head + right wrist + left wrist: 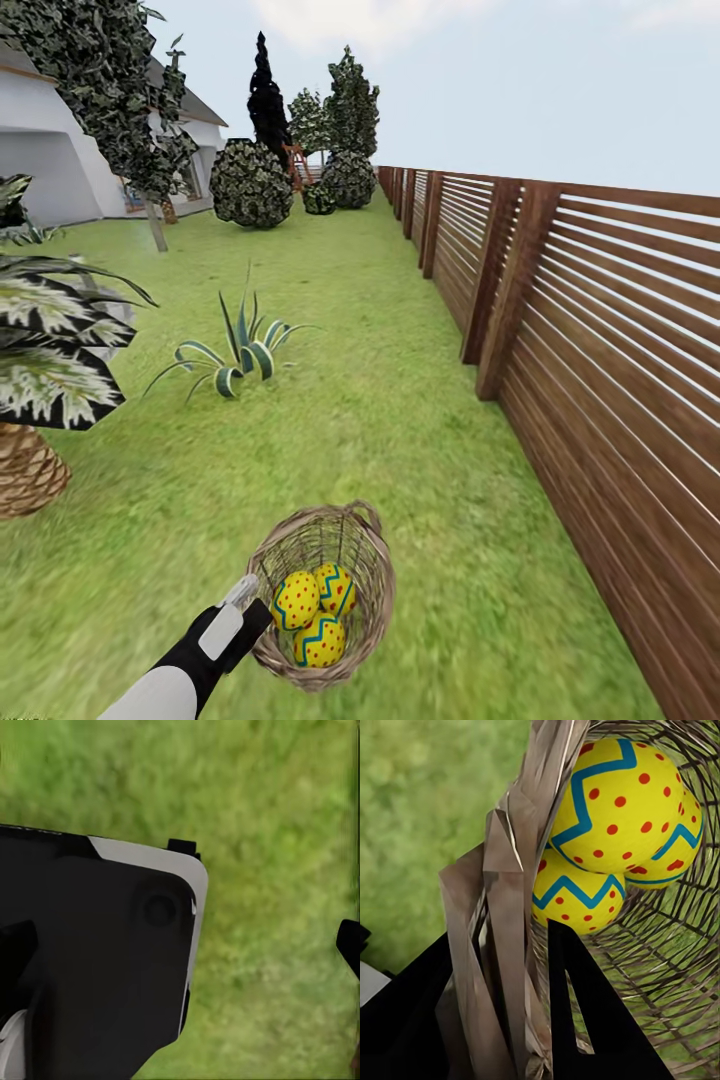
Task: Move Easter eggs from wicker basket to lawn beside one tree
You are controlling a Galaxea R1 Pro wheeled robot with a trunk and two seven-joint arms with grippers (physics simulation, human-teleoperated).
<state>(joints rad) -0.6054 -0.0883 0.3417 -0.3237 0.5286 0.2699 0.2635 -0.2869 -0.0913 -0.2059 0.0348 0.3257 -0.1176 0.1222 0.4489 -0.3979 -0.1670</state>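
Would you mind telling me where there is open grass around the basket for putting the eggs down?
Bare lawn runs ahead between the striped spiky plant and the wooden fence, and between the wicker basket and the fence. It is crowded inside the basket, where three Easter eggs lie bunched, with the left gripper on its rim.

Third egg (pixel 686 844) largely hidden behind the nearest egg (pixel 619 802); wicker basket (pixel 510 870) cut off by the left wrist frame edges; right hand's far finger (pixel 349 945) clipped, so its state is indeterminate.
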